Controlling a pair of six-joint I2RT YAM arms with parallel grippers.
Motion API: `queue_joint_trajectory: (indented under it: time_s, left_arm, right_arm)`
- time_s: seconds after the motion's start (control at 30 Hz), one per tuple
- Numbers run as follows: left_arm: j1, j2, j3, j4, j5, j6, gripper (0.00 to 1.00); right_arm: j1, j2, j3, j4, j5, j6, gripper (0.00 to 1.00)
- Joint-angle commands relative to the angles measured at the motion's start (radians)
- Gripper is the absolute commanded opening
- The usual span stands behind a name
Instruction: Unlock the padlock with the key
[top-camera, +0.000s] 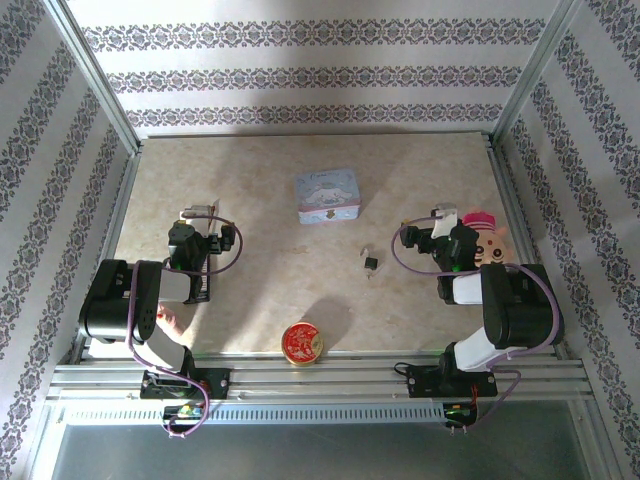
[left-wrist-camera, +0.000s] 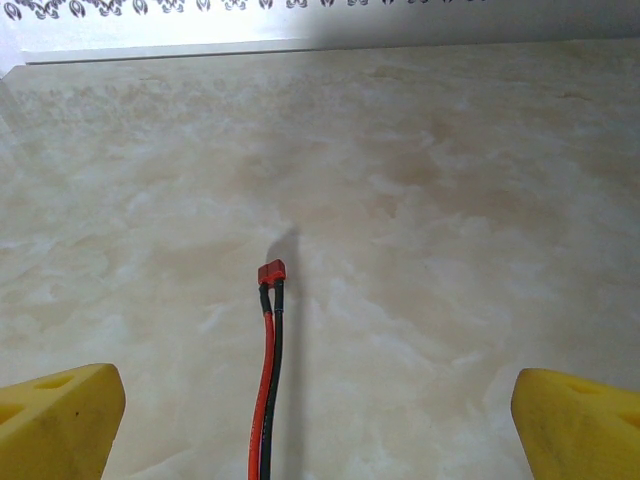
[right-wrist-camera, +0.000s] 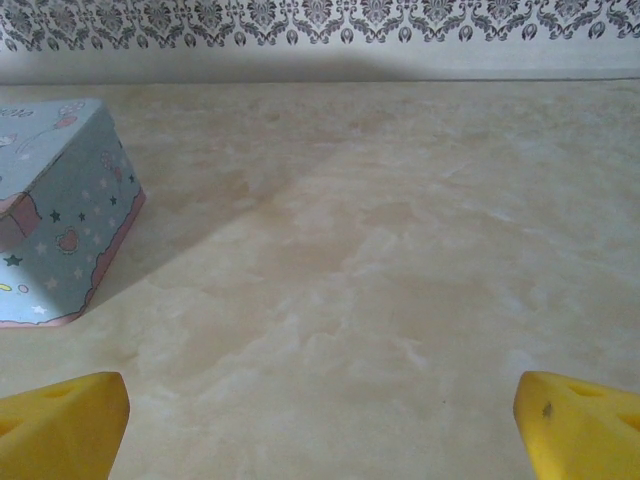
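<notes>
The tiny dark padlock (top-camera: 371, 263) lies on the marbled table near its middle, and a thin grey key (top-camera: 364, 252) lies just to its upper left. My left gripper (top-camera: 197, 213) sits far to the left of them. In the left wrist view it (left-wrist-camera: 320, 430) is open, its yellow fingertips (left-wrist-camera: 60, 420) wide apart over bare table. My right gripper (top-camera: 444, 215) is to the right of the padlock, a short way off. In the right wrist view it (right-wrist-camera: 320, 430) is open too, with nothing between its yellow fingertips (right-wrist-camera: 585, 425).
A pastel-blue cartoon box (top-camera: 327, 195) stands behind the padlock, its corner (right-wrist-camera: 60, 220) left of my right gripper. A round red-and-gold tin (top-camera: 301, 342) lies near the front edge. A pink-topped toy (top-camera: 485, 232) sits by the right arm. A red-and-black cable (left-wrist-camera: 271, 300) runs between my left fingers.
</notes>
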Motion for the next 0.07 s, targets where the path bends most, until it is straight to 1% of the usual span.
queue_joint_trajectory:
  time_s: [0.0,0.03]
  left_arm:
    - [0.008,-0.001,0.007,-0.002,0.017,-0.007,0.99]
    - [0.008,-0.001,0.007,-0.002,0.017,-0.007,0.99]
  right_arm:
    - [0.012,-0.008,0.008,0.012,0.006,-0.013,0.98]
    - [0.013,-0.008,0.008,0.012,0.006,-0.014,0.98]
